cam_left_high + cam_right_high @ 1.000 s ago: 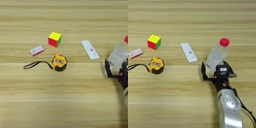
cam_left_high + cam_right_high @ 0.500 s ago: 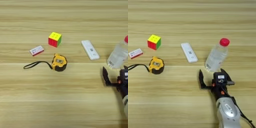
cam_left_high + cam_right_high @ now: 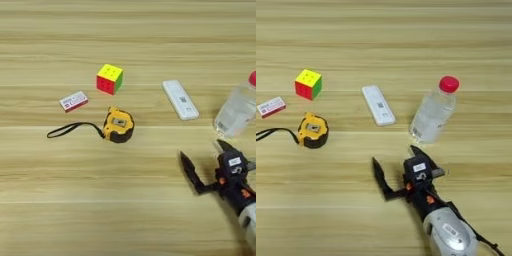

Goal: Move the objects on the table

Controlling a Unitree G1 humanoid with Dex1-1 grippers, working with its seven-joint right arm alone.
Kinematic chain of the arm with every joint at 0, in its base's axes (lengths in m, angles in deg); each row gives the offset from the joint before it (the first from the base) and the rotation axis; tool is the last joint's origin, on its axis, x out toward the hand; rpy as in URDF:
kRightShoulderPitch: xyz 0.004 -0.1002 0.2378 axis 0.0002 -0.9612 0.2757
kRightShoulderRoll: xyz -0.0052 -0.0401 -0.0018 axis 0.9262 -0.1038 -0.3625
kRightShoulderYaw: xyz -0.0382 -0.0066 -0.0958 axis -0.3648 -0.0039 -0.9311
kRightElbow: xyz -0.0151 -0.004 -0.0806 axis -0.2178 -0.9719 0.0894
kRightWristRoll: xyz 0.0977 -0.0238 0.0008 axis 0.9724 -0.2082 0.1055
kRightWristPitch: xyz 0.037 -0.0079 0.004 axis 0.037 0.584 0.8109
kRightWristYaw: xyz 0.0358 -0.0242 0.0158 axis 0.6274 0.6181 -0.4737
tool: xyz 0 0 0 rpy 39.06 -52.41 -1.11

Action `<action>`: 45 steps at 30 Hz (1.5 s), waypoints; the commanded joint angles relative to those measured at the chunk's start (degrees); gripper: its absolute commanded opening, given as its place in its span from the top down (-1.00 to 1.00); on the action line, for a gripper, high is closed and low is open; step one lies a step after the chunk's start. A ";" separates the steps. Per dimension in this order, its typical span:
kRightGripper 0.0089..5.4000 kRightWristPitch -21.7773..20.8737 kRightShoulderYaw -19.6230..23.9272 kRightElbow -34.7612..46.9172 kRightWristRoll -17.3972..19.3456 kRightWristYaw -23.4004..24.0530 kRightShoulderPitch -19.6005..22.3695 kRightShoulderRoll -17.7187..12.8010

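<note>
1. Gripper (image 3: 397, 171) is spread wide and empty; I read one black finger out to its left and the other close under the bottle, both just above the table (image 3: 384, 30).
2. Bottle (image 3: 432, 116) stands just beyond the gripper and slightly to its right, apart from the fingers. Its body stands upright, with the red cap on top.
3. Remote (image 3: 378, 104) lies beyond the gripper and a little to its left, long axis running away from me, tilted leftward at the far end. It is near; I judge it the next easy reach.
4. Tape (image 3: 312, 131) sits well to the gripper's left, strap trailing further left.
5. Cube (image 3: 110, 78) and box (image 3: 73, 100) lie far left, beyond the tape.
6. Bare wood is wide on the near side of the tape and left of the gripper; the right margin past the bottle is narrower.
</note>
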 commanded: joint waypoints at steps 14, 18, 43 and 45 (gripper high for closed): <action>-0.99 -3.60 -6.37 -0.14 -2.19 -1.61 10.49 -0.84; -0.99 -3.77 -7.20 -2.51 -1.90 -1.96 13.46 -0.28; -0.99 1.01 -12.91 -2.51 3.21 -7.18 17.29 2.04; -0.99 1.43 -13.13 -2.79 2.89 -7.51 18.20 1.62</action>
